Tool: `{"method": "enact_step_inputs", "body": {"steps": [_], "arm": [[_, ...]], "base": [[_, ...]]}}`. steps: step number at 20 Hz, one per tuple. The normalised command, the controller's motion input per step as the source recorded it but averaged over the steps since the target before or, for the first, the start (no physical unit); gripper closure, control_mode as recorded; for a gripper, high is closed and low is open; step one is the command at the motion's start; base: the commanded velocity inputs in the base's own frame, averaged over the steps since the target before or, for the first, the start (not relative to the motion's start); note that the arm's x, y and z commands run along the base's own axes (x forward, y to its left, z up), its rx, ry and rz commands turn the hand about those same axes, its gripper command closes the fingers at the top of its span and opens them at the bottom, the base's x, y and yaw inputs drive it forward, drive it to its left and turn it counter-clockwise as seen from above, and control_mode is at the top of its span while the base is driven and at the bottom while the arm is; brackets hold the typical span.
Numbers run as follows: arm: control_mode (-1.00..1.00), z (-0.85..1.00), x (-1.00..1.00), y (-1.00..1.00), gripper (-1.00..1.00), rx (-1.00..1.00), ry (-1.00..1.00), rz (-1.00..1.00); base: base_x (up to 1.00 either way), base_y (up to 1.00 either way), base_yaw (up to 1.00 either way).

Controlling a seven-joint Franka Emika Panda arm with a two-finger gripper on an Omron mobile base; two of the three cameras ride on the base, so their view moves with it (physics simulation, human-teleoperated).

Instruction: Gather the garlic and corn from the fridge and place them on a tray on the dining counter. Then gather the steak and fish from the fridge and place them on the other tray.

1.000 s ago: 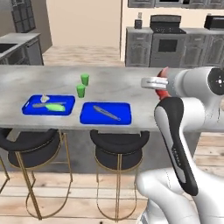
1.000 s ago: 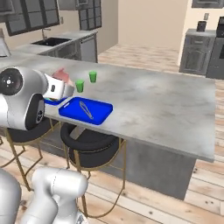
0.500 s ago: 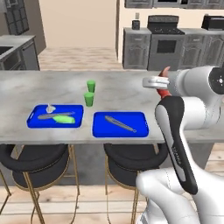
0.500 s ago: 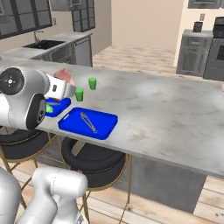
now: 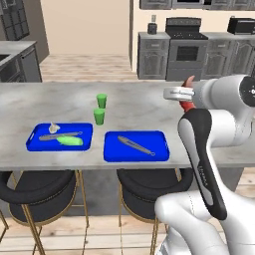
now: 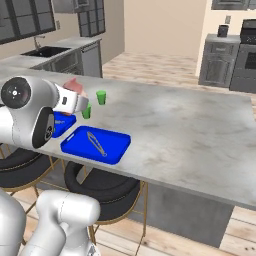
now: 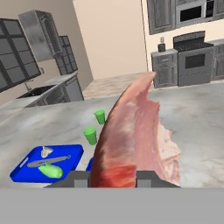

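The robot's jaws (image 7: 113, 178) stand clenched on the steak (image 7: 133, 135), a flat red-and-pink slab held above the grey marbled worktop (image 5: 139, 102). Below and to the left of the jaws lie two bright-blue low-rimmed trays: the nearer one (image 5: 136, 146) carries a slim grey utensil (image 5: 136, 145), while the farther tray (image 5: 60, 137) holds the smooth light-green corn (image 5: 69, 141), the small off-white garlic (image 5: 53, 128) and another grey utensil (image 5: 60, 135). Two upright green cups (image 5: 100, 109) stand just beyond the trays, apart from them. Black round stools (image 5: 37, 191) on gold legs line the worktop's near side.
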Motion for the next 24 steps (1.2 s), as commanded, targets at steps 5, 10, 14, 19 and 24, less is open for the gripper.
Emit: {"method": "enact_step_inputs", "body": {"steps": [5, 10, 14, 19, 24], "arm": [[1.00, 0.00, 0.00, 0.00, 1.00, 0.00, 0.00, 0.00], [1.00, 0.00, 0.00, 0.00, 1.00, 0.00, 0.00, 0.00], [-1.00, 0.00, 0.00, 0.00, 1.00, 0.00, 0.00, 0.00], [-1.00, 0.00, 0.00, 0.00, 1.00, 0.00, 0.00, 0.00], [-1.00, 0.00, 0.00, 0.00, 1.00, 0.00, 0.00, 0.00]], "base": [[0.00, 0.00, 0.00], [0.00, 0.00, 0.00], [0.00, 0.00, 0.00], [0.00, 0.00, 0.00], [0.00, 0.00, 0.00]]}}
